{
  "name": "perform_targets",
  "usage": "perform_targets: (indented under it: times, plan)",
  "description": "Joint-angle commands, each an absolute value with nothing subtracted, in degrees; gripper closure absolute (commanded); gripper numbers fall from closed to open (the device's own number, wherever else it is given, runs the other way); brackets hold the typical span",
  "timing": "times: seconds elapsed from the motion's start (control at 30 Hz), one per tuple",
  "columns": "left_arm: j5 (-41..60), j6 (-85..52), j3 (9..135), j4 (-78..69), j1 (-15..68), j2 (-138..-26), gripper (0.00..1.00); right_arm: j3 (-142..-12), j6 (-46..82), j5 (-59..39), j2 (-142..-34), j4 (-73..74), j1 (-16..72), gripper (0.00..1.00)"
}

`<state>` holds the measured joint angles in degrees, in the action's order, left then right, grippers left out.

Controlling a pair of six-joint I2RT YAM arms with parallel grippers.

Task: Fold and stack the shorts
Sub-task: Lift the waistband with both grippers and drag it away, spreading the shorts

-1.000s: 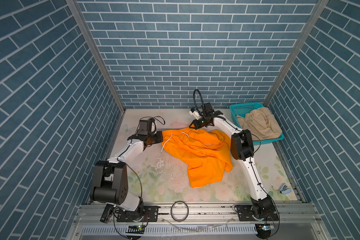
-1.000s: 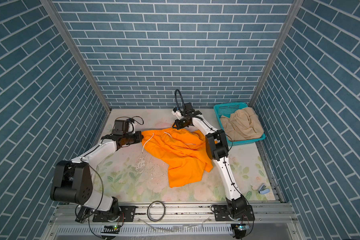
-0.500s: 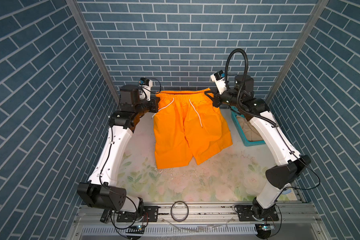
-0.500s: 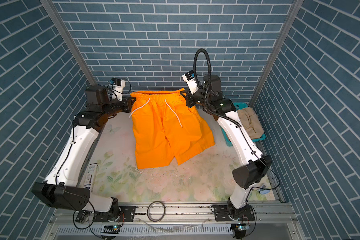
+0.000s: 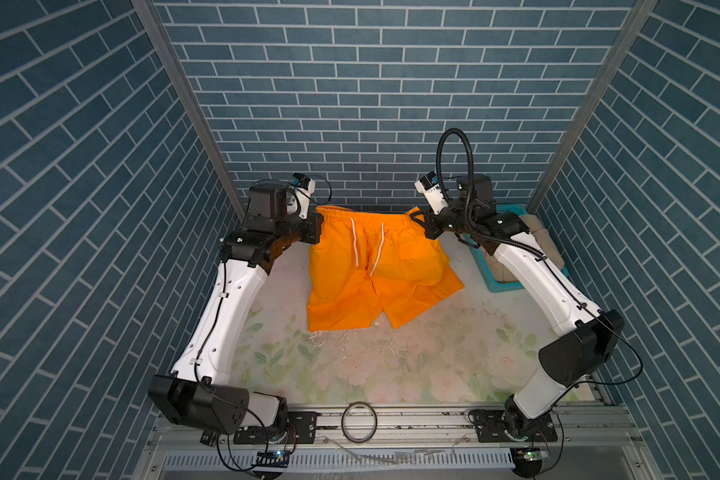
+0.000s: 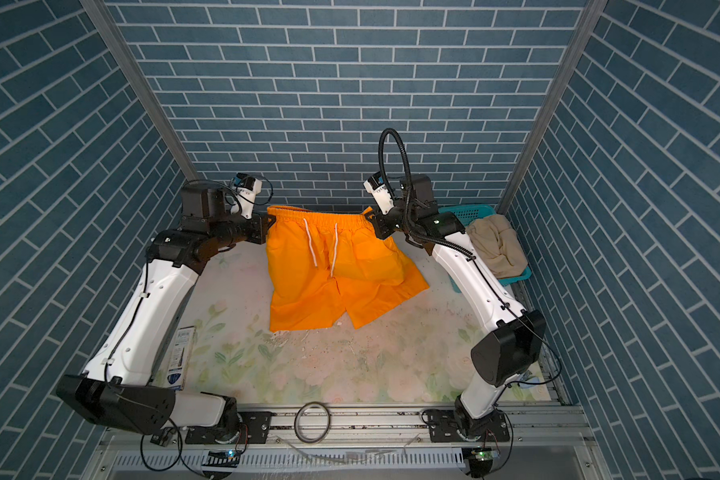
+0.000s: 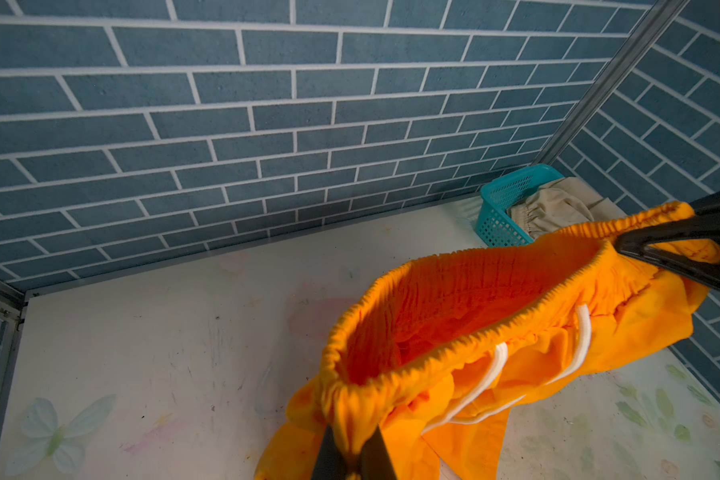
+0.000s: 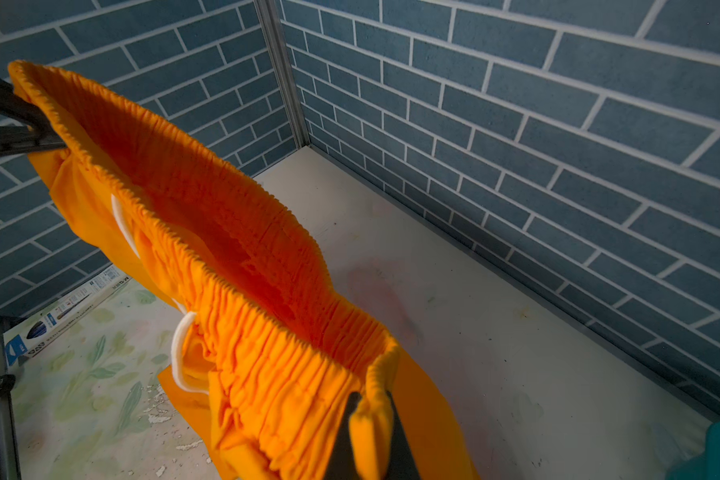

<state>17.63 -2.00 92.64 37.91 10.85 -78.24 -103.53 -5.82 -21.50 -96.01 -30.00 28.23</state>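
We have the left gripper (image 5: 320, 222) and right gripper (image 5: 424, 219) clamped tight on opposite waistband ends of the orange shorts (image 5: 362, 270), hems seemingly brushing the table (image 5: 391, 365).

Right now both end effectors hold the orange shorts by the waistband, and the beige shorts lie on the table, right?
No: the beige shorts lie in the teal basket, not on the table; both top views show it. The left end effector and right end effector do hold the orange shorts by the waistband.
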Motion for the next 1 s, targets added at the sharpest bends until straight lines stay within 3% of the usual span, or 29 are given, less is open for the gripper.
perform_targets:
  times: [0.0, 0.23, 0.57, 0.77, 0.97]
  plan:
    - [15.53, -1.19, 93.97, 39.97, 10.81, -73.99, 1.00, -106.27, -5.83, -23.94, -93.07, -32.04, 27.76, 1.00]
    - [17.03, 0.41, 103.67, 47.95, 10.81, -70.18, 1.00, -108.39, -2.11, -33.05, -85.29, -32.65, 28.38, 1.00]
    - [10.79, -0.92, 124.83, 67.60, 10.81, -74.21, 1.00, -109.92, 1.83, -31.28, -75.79, -35.89, 30.75, 1.00]
    - [9.22, -1.27, 133.32, 72.49, 10.81, -86.65, 1.00, -114.30, -0.26, -20.28, -84.58, -38.16, 29.43, 1.00]
    - [5.57, -0.90, 126.72, 65.54, 10.21, -97.04, 1.00, -118.21, -0.11, -27.39, -102.87, -34.38, 23.29, 1.00]
